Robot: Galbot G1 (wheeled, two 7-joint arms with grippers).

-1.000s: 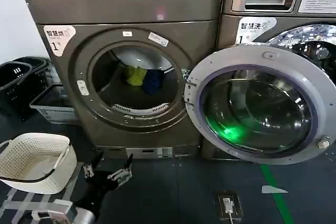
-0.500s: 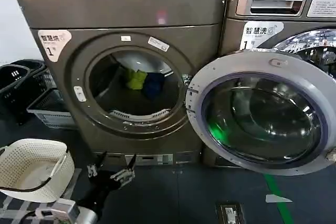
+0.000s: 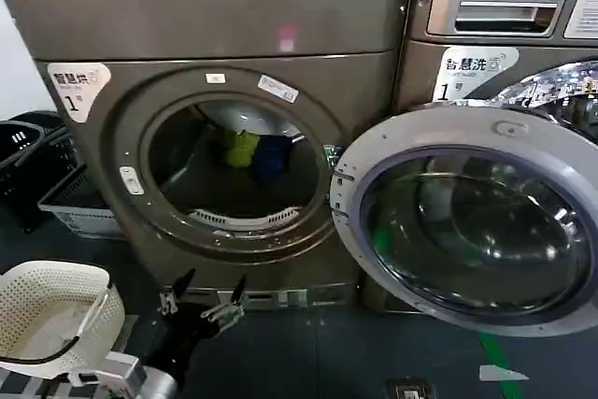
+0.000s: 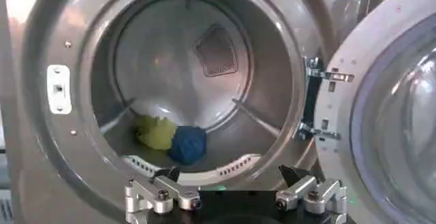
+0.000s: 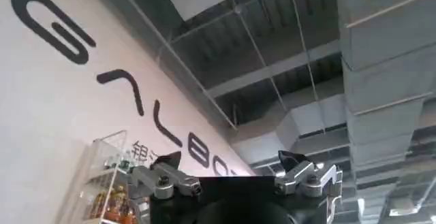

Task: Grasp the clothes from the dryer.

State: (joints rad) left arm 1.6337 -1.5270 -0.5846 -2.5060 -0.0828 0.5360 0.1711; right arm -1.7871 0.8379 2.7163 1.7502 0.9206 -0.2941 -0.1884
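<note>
The left gripper is hanging low in front of the dryer, below the rim of the round port, with its two fingers spread wide and nothing between them. The clothes are lying well apart from it, deep on the drum floor: a yellow-green garment and a dark blue garment, touching, each bunched into a soft lump.

To reach well, I'd say the arm should be rising to the port's centre and going straight in, keeping clear of the rim and of the open door hanging to the right. Closing over the top of one lump, where the folds stand up, is likely to catch more cloth than a pinch at the edge.

The dryer's shell is brushed bronze-grey metal, the drum inside smooth and shiny with raised ribs and a dark mesh vent on its back wall. The door is a pale ring around bulging glass. A white woven basket is sitting on the floor at the left.

The right gripper is pointing up towards the ceiling, its fingers also wide apart and empty
</note>
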